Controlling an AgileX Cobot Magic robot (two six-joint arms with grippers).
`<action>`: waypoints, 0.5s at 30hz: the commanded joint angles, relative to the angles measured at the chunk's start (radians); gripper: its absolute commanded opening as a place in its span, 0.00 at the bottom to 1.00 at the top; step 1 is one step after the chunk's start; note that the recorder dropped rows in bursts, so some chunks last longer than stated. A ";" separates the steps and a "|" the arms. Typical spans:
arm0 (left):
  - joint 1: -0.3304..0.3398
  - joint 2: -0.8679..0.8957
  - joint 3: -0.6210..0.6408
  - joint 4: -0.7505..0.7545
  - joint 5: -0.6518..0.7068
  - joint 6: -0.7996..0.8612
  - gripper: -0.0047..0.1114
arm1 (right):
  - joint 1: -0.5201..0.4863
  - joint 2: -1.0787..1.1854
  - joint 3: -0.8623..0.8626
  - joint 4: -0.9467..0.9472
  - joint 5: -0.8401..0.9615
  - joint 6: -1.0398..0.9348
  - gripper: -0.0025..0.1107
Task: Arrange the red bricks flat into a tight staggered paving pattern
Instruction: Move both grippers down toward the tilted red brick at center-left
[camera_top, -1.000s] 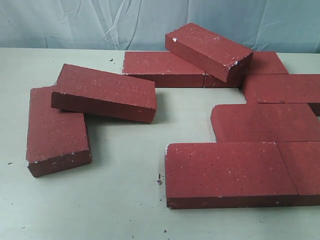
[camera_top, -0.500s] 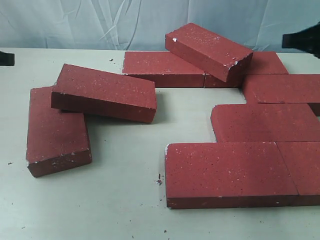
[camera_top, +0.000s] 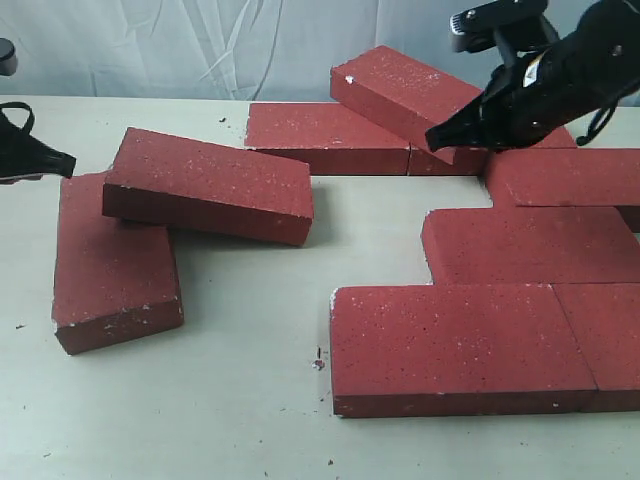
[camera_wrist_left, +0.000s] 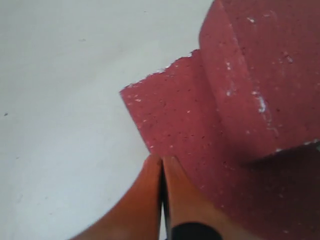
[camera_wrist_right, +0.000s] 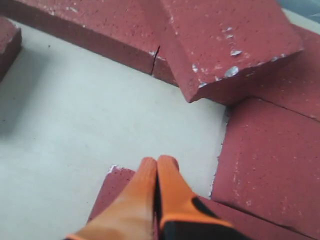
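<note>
Red bricks (camera_top: 460, 345) lie on the table (camera_top: 250, 420) in the exterior view: most flat at right, one leaning brick (camera_top: 210, 185) at left, one tilted brick (camera_top: 400, 90) far. Left wrist view: left pincer (camera_wrist_left: 162, 167) closed, empty, over the edge of a flat brick (camera_wrist_left: 180, 125). Right wrist view: right pincer (camera_wrist_right: 156, 167) closed, empty, near the tilted brick.

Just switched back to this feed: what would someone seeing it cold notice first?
Two bricks sit askew: a tilted brick propped on the back row, and a leaning brick at the left resting on a flat brick. At the right, the paved patch lies flat and close-set. Both grippers are shut: the right gripper by the tilted brick, the left gripper near the leaning one.
</note>
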 joint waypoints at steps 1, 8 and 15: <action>-0.001 0.054 -0.039 -0.181 0.002 0.182 0.04 | 0.015 0.090 -0.098 0.019 0.074 -0.046 0.01; -0.001 0.147 -0.090 -0.237 -0.080 0.188 0.04 | 0.015 0.259 -0.318 0.244 0.236 -0.258 0.01; -0.001 0.213 -0.130 -0.284 -0.038 0.259 0.04 | 0.033 0.410 -0.484 0.337 0.309 -0.330 0.01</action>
